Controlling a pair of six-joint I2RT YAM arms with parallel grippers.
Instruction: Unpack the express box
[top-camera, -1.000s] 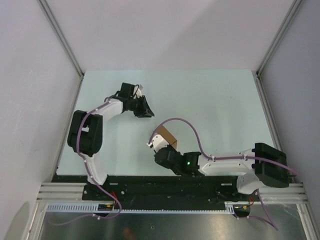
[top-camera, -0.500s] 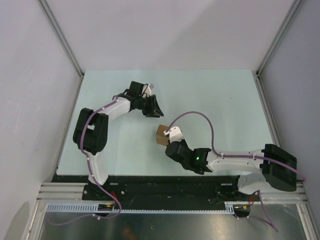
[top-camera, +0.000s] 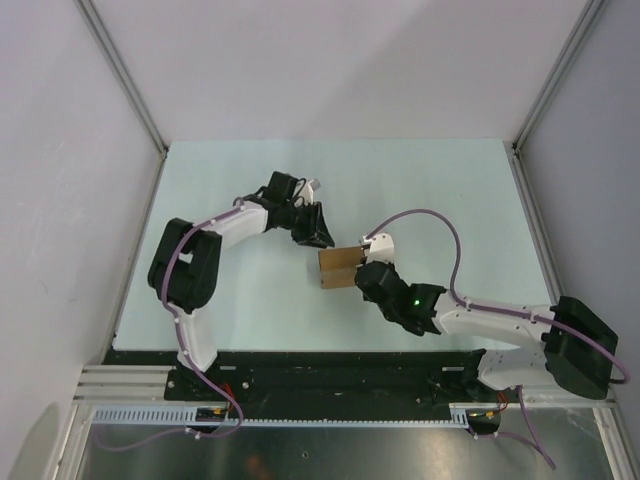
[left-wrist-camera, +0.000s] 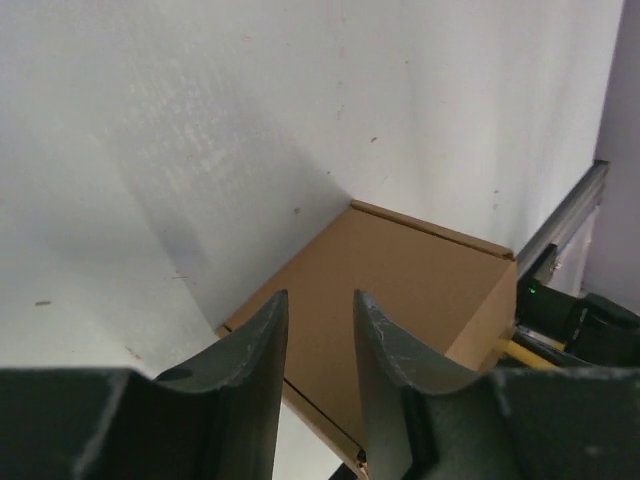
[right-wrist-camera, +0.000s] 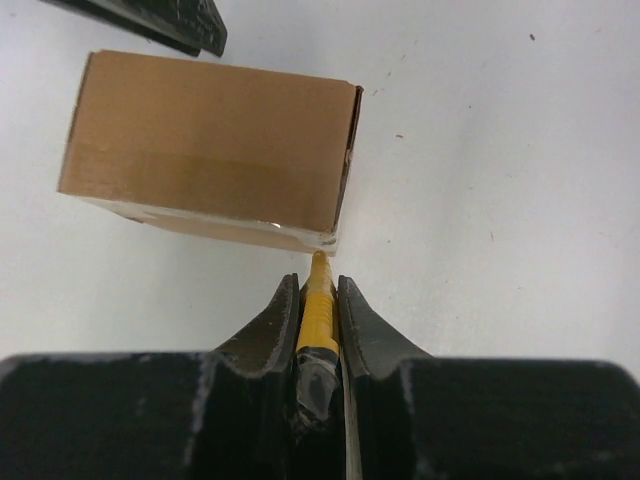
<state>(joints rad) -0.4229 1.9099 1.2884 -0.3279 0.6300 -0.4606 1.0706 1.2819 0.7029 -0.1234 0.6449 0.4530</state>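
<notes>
Brown express box (right-wrist-camera: 210, 140); right pincer (right-wrist-camera: 318, 285) pinches yellow knife (right-wrist-camera: 318, 312) at corner; left pincer (left-wrist-camera: 318, 312) spread

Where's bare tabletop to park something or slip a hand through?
Widest: far right of the table, between box and right wall. Also the strip along the back edge, and the near patch between left arm and box. Crowded: centre, where left end effector, right end effector and knife meet at the box.
</notes>
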